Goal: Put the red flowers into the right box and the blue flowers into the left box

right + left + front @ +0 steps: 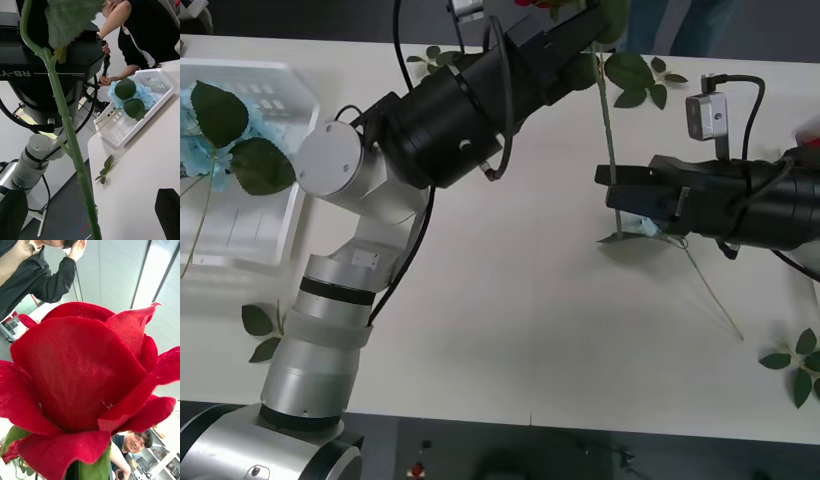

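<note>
Two jaws: left gripper (585,30) pinching red rose (86,390), right gripper (608,187) spread around its stem (608,120).

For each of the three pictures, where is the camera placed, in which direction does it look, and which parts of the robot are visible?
Front view: above the arms, looking down at the table; left gripper, right gripper.
Right wrist view: on the right wrist, looking past the green stem at the robot's left arm and the left box.
Left wrist view: on the left wrist, close against the red flower.
Shared: front and right wrist views show the stem and box.
</note>
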Robot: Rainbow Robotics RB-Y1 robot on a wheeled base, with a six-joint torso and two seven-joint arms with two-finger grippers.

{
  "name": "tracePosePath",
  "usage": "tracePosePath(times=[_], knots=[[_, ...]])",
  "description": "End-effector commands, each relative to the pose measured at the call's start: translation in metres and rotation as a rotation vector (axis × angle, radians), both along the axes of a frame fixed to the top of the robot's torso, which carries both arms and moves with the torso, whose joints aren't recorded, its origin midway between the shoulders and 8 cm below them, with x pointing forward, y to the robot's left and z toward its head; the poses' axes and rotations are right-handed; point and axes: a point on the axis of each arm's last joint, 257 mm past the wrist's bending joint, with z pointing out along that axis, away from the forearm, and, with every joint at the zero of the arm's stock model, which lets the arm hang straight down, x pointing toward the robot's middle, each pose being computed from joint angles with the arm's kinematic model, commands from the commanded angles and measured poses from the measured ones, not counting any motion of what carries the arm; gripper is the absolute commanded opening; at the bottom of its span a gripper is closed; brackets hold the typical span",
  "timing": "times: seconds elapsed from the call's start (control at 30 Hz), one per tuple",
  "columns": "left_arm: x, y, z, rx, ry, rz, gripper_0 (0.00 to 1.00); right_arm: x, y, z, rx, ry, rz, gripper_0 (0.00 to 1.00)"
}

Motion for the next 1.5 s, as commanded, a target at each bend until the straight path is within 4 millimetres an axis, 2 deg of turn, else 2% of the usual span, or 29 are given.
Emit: tracePosePath(times=[0.03,0.57,0.6,0.63,0.67,0.7,0.73,0.77,0.8,1.3,1.33,1.37,1.43,1.5], knots=[[-0.010,-0.010,0.017,0.004,-0.058,-0.012,0.00,-0.006,0.018,0.009,0.013,-0.015,0.031,1.00],[-0.010,-0.011,0.016,0.005,-0.055,-0.012,0.00,0.005,0.049,-0.003,-0.013,-0.046,0.011,1.00],[-0.009,-0.010,0.016,0.004,-0.055,-0.010,0.00,0.005,0.050,-0.002,-0.009,-0.047,0.008,0.95],[-0.009,-0.010,0.015,0.005,-0.053,-0.011,0.00,0.006,0.051,-0.001,-0.006,-0.047,0.007,0.81],[-0.009,-0.010,0.015,0.006,-0.054,-0.010,0.00,0.007,0.052,-0.001,-0.005,-0.046,0.004,0.74],[-0.009,-0.010,0.014,0.006,-0.050,-0.011,0.00,0.008,0.054,0.000,-0.003,-0.047,0.001,0.52],[-0.008,-0.010,0.014,0.006,-0.049,-0.011,0.00,0.008,0.054,0.000,-0.003,-0.047,0.001,0.39],[-0.008,-0.011,0.014,0.007,-0.049,-0.011,0.00,0.009,0.055,0.000,-0.001,-0.048,-0.001,0.13],[-0.008,-0.011,0.013,0.007,-0.047,-0.011,0.00,0.010,0.054,0.000,-0.003,-0.047,-0.004,0.02],[-0.007,-0.011,0.012,0.010,-0.046,-0.010,0.00,0.011,0.054,0.003,0.014,-0.036,-0.009,0.00],[-0.007,-0.011,0.012,0.010,-0.046,-0.010,0.08,0.011,0.054,0.004,0.017,-0.034,-0.009,0.00],[-0.007,-0.011,0.012,0.010,-0.047,-0.010,0.25,0.010,0.054,0.004,0.018,-0.032,-0.008,0.00],[-0.008,-0.011,0.013,0.005,-0.046,-0.015,0.49,0.010,0.054,0.005,0.025,-0.029,-0.008,0.00],[-0.011,-0.011,0.015,-0.005,-0.046,-0.026,0.60,0.010,0.054,0.007,0.029,-0.028,-0.008,0.00]])
